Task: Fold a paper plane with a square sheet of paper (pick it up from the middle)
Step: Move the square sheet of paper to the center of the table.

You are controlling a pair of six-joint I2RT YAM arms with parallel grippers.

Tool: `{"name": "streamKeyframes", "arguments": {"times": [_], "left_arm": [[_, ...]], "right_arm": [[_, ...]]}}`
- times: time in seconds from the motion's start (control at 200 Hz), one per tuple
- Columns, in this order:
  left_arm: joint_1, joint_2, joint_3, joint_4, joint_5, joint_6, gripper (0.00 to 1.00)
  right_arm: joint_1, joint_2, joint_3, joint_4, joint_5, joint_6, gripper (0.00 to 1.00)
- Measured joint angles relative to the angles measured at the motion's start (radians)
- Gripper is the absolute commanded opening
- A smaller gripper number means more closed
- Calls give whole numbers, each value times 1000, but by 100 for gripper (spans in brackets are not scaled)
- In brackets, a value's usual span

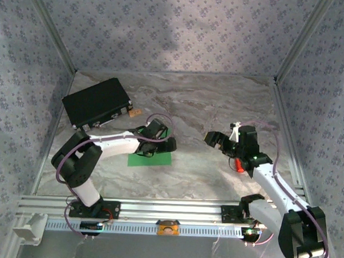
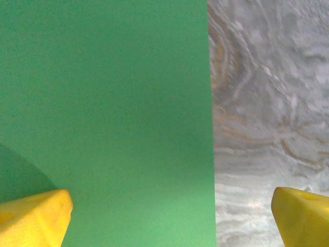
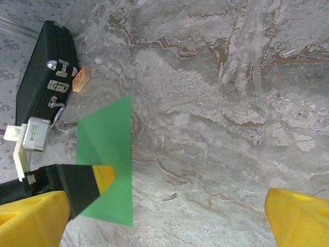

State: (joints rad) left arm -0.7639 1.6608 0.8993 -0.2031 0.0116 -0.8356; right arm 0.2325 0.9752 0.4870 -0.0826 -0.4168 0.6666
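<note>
Near the middle-left of the table (image 1: 207, 107), the square sheet of paper (image 1: 153, 159) lay flat, its near edge parallel to the front rail (image 1: 168, 209). From above, the left gripper (image 1: 160, 145) hid the sheet's far part. Its wrist view showed one straight paper edge running between wide-spread, empty fingers (image 2: 36, 218). The right gripper (image 1: 216, 140) hung well apart, equally spread and empty; its camera caught the black case (image 3: 43, 67) beyond the sheet.

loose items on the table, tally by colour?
Green: 1, square sheet of paper
Black: 1, rectangular case
Tan: 1, tan block beside the case
Red: 1, red block by the right arm
Total: 4
</note>
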Motion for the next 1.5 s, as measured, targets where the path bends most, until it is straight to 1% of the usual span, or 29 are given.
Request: {"name": "streamKeyframes", "arguments": {"times": [0.085, 0.305, 0.575, 0.685, 0.8, 0.919, 1.024, 1.149, 1.309, 1.504], "left_arm": [[11, 0, 3, -7, -2, 0, 100], [4, 32, 29, 5, 14, 0, 100], [-81, 67, 59, 61, 41, -15, 99], [-95, 51, 60, 35, 38, -14, 100], [-95, -2, 60, -19, 1, 8, 100], [-75, -81, 60, -50, -29, 43, 100], [-13, -128, 35, -35, -19, 50, 100], [50, -132, -17, -23, 8, 48, 100], [50, -106, -34, -18, 45, 40, 100], [50, -42, -35, 13, 90, 26, 100]], "right_arm": [[5, 13, 0, 4, -3, 0, 99], [10, 14, 0, 9, -1, 0, 99], [10, 14, 0, -5, 46, 18, 99], [9, 13, 0, -3, 47, 26, 99], [9, 13, -7, 20, 32, 34, 99], [11, 14, -17, 48, 8, 44, 99], [17, 26, -17, 66, -5, 48, 99], [40, 60, -15, 75, -14, 48, 99], [92, 87, 8, 71, -6, 47, 99], [107, 97, 29, 62, 2, 47, 99]]}}
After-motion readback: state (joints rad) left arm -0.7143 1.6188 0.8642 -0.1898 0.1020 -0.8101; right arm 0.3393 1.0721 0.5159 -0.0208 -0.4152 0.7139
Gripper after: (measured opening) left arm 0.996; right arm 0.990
